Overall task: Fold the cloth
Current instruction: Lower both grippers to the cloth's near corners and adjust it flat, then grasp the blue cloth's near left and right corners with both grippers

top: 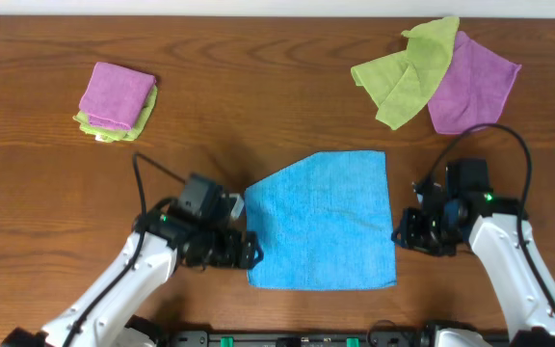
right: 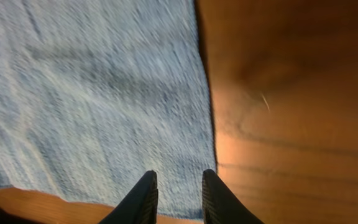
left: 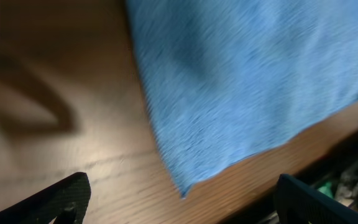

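The sky-blue cloth (top: pixel 321 222) lies flat on the wooden table (top: pixel 258 77), its top left corner cut off at a slant. My left gripper (top: pixel 249 249) stands wide open at the cloth's near left corner. In the left wrist view that corner of the cloth (left: pixel 247 74) points down between the two fingers of the left gripper (left: pixel 182 186). My right gripper (top: pixel 400 234) sits at the cloth's right edge near its near right corner. Its jaws are narrowly open in the right wrist view (right: pixel 179 180), just above the cloth (right: pixel 104 93), which shows flat in the gap.
A folded purple cloth on a lime-green one (top: pixel 117 99) sits at the far left. A loose lime-green cloth (top: pixel 408 72) overlaps a purple cloth (top: pixel 475 82) at the far right. The table's front edge runs just below the blue cloth.
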